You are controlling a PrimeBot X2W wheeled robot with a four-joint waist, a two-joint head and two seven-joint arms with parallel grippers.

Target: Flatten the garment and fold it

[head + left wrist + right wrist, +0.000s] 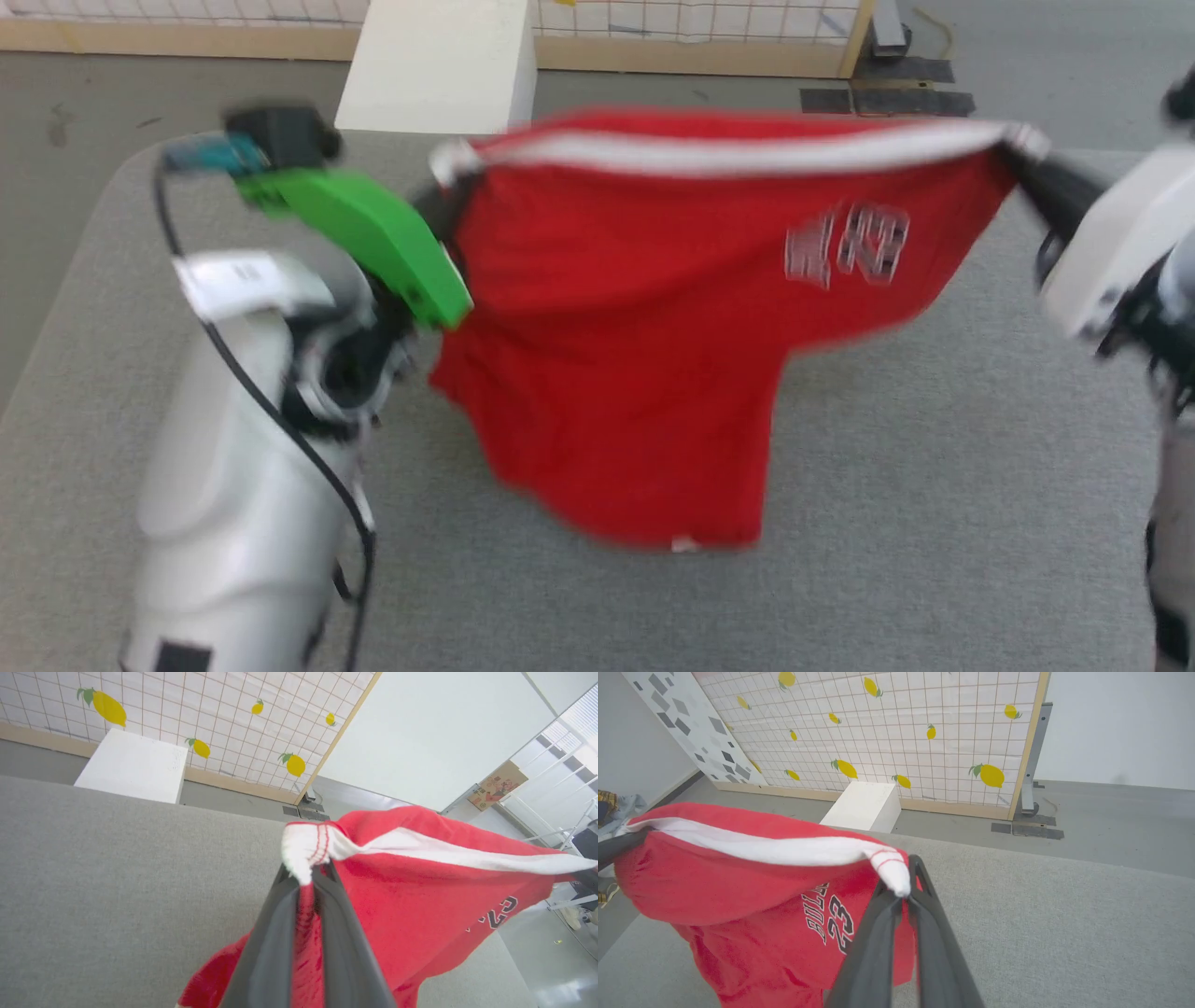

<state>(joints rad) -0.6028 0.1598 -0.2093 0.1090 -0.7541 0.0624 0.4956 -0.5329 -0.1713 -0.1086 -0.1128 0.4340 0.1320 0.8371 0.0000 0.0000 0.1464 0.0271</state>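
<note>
— Red cloth spans our front: we hold the garment (635, 355) up over the grey worktop (934, 485), stretched from left to right.

— Where do we grip it?

— At both ends of its white band (747, 154). Our left claw (448, 196) is pinched tight on the left corner. In the left wrist view its two dark fingers (275, 933) press together with red fabric squeezed between them and the white corner bunched at the tips.

— And the right?

— Our right claw (1022, 154) is closed just as firmly on the right corner. The white end of the band pokes out past its fingers (878, 924).

— How does the cloth hang?

— The band runs nearly level and taut between our claws, on the far side. The red body drops from it, deepest left of the middle and shallower toward the right. The lettering (850, 247) sits on the right part, and the right wrist view reads it as "BULLS 23".

— Does the lower edge touch the worktop?

— We cannot tell, as the head view is blurred there.

— What else do we see?

— A green housing (373, 233) on our left wrist, just left of the garment. Past the far edge of the worktop a white box (439, 65) stands on the floor, with a gridded screen (924, 732) printed with lemons behind it.
</note>
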